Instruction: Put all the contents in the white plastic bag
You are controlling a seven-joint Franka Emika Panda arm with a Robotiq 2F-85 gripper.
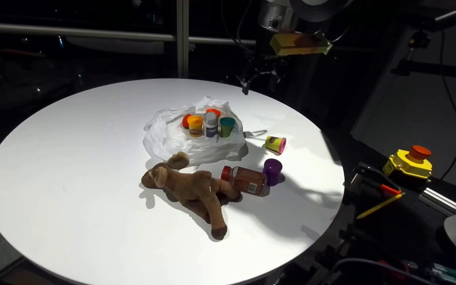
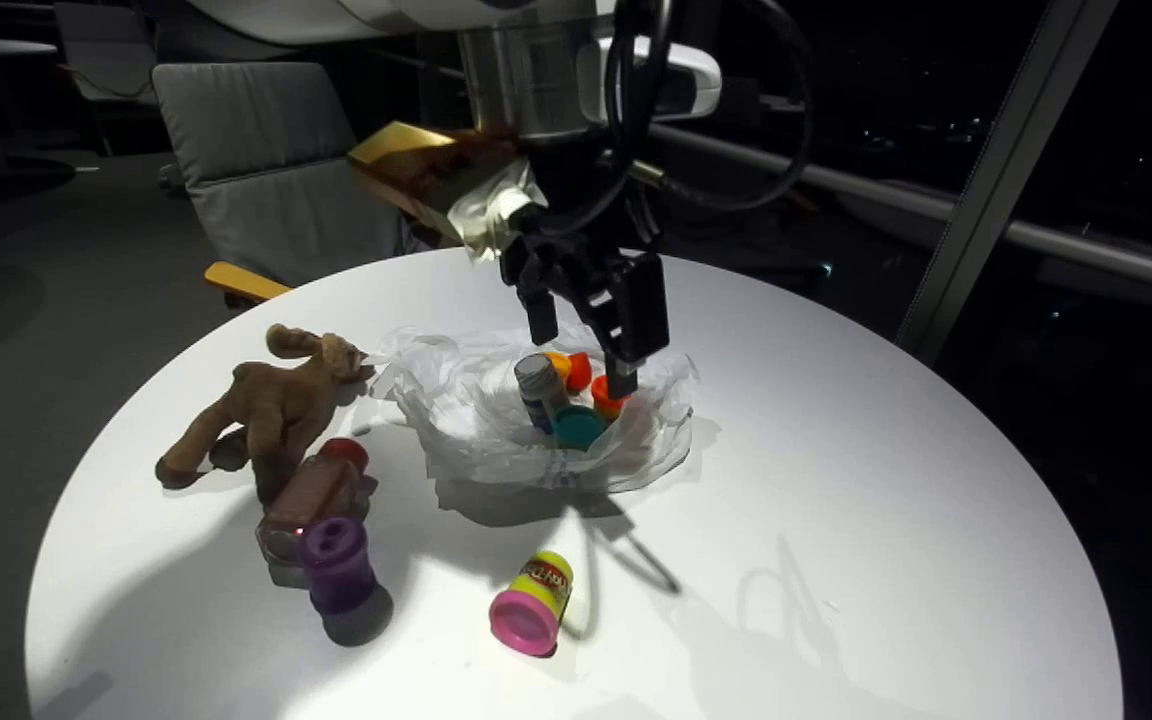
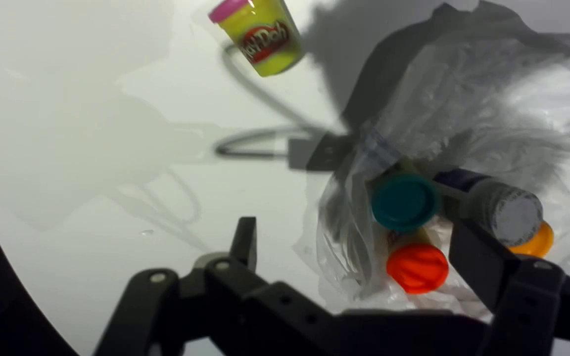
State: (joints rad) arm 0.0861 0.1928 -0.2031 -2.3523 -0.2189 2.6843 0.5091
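"On the round white table [image 1: 73,221], the thin, wrinkly white plastic bag [image 1: 162,138] is lying spread out in loose folds. What's in it?"

"I'm counting 5 things. Small pot with a round teal lid [image 1: 227,123], small pot with a red-orange lid [image 3: 417,269], small yellow-orange pot [image 1: 195,127], a little blue-and-white bottle with a pale grey cap [image 1: 211,126], plus an orange-red bit [image 1: 186,121] beside the yellow-orange pot, mostly hidden."

"And outside the bag?"

"4 more on the tabletop. A small yellow pot with a pink lid [image 1: 275,145] is on its side near the bag. A stubby purple cylindrical tub [image 1: 272,172] stands upright just beside a see-through reddish-brown bottle with a red cap [image 1: 247,181], which is lying down. Then there's the floppy brown plush animal with long limbs [image 1: 196,186], sprawled right by the bag. Can't tell if its leg touches the bottle."

"What's the pincer up to?"

"Released, jaws spread wide apart. The black 2-fingered gripper [image 2: 581,362] hangs above the bag, and in the wrist view 1 jaw shows against the plastic, the other against the tabletop."
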